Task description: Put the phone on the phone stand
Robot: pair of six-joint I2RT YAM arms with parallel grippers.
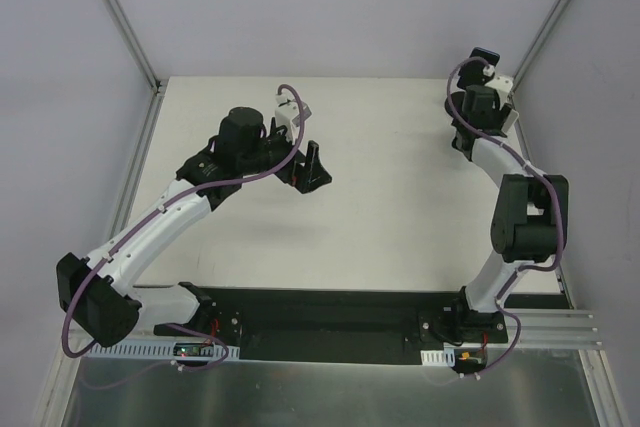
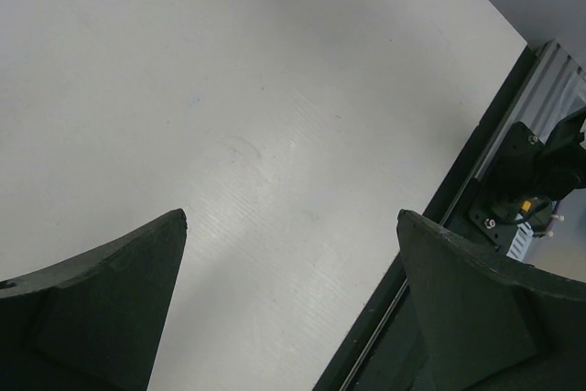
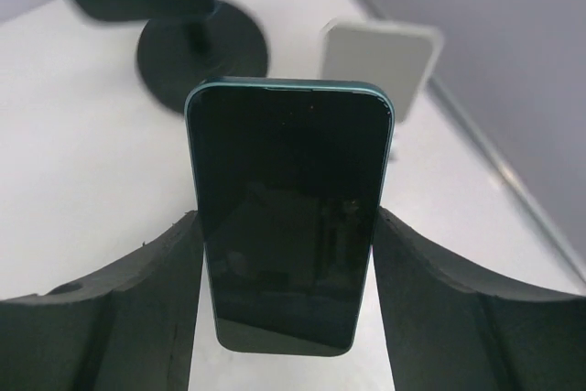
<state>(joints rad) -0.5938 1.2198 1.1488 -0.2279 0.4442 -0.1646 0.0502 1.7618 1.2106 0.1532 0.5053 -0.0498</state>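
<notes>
The phone (image 3: 288, 212) is clamped by its edges in the right gripper (image 3: 286, 222), near the stand (image 3: 202, 47) but not yet set on it. Only the placing is judged left. The left gripper (image 2: 291, 217) is spread wide and empty.

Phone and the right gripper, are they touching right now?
Touching. Right wrist view: fingers of the right gripper press both long edges of the phone, no gap.

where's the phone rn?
Right wrist view: phone clamped in the right gripper, far right of the table, black phone stand just beyond it.
</notes>
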